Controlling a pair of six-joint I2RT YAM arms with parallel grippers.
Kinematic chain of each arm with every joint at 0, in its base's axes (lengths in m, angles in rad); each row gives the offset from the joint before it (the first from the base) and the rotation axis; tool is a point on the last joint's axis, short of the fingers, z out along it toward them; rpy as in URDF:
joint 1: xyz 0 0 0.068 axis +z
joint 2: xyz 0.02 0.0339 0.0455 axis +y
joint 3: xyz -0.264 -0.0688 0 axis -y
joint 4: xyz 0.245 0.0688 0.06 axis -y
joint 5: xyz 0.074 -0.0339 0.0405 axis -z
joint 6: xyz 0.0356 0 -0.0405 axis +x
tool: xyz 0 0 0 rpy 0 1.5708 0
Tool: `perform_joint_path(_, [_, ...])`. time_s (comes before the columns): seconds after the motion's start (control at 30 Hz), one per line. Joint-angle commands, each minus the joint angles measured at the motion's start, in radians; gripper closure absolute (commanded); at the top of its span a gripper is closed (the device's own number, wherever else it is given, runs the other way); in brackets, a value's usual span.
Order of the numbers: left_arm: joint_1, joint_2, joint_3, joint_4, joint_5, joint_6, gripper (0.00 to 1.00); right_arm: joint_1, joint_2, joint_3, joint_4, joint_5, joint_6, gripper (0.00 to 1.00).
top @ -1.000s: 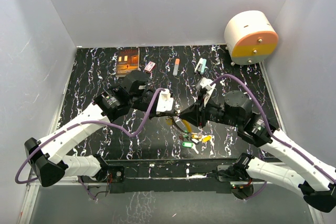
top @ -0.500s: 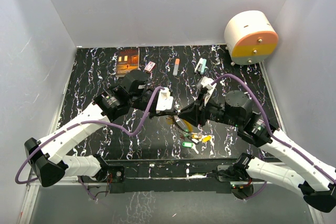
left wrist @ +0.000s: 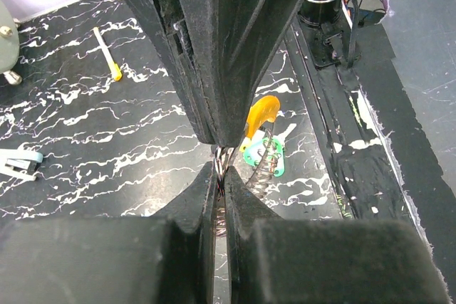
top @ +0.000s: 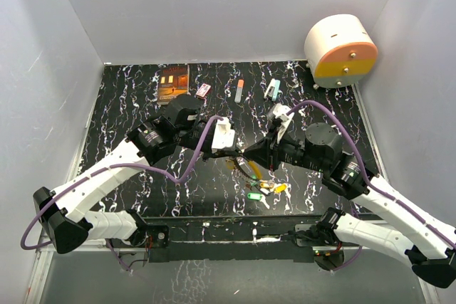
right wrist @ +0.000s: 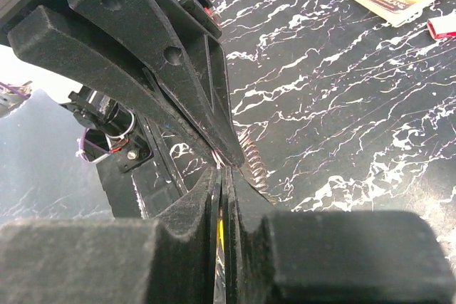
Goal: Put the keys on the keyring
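My left gripper [left wrist: 221, 169] is shut on the thin coiled wire of the keyring [left wrist: 223, 158], held well above the table. My right gripper [right wrist: 222, 172] meets it tip to tip, shut, with the thin wire end of the keyring between its pads. From above, the left gripper [top: 235, 156] and the right gripper [top: 249, 159] touch at the table's middle, with the keyring [top: 246, 171] hanging below them. Loose keys lie nearer the front: a green one [top: 254, 196] and an orange-yellow one [top: 280, 189]. The left wrist view shows the same green key [left wrist: 274, 164] and orange-yellow key [left wrist: 261, 113].
A book [top: 173, 82], a small pink item [top: 203, 90], an orange-tipped pen [top: 239, 90] and a teal stapler [top: 272, 89] line the back of the black marbled table. A white and orange drum [top: 340, 50] stands at the back right corner. Grey walls enclose three sides.
The right gripper's jaws parted slightly and have closed again at the keyring. Both arms stay nearly where they were; the left grip is unchanged.
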Motion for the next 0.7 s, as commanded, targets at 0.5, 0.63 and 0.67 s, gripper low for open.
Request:
perform_joint_path(0.5, [0.000, -0.045, 0.015, 0.071, 0.023, -0.041, 1.00, 0.000, -0.041, -0.033, -0.001, 0.121, -0.003, 0.92])
perform_joint_path(0.63, [0.001, -0.041, 0.019, 0.081, 0.024, -0.056, 1.00, -0.001, -0.051, -0.044, -0.011, 0.136, -0.011, 0.92])
perform_joint_path(0.67, [0.001, -0.040, 0.021, 0.086, 0.026, -0.062, 1.00, 0.000, -0.053, -0.044, -0.011, 0.137, -0.012, 0.92])
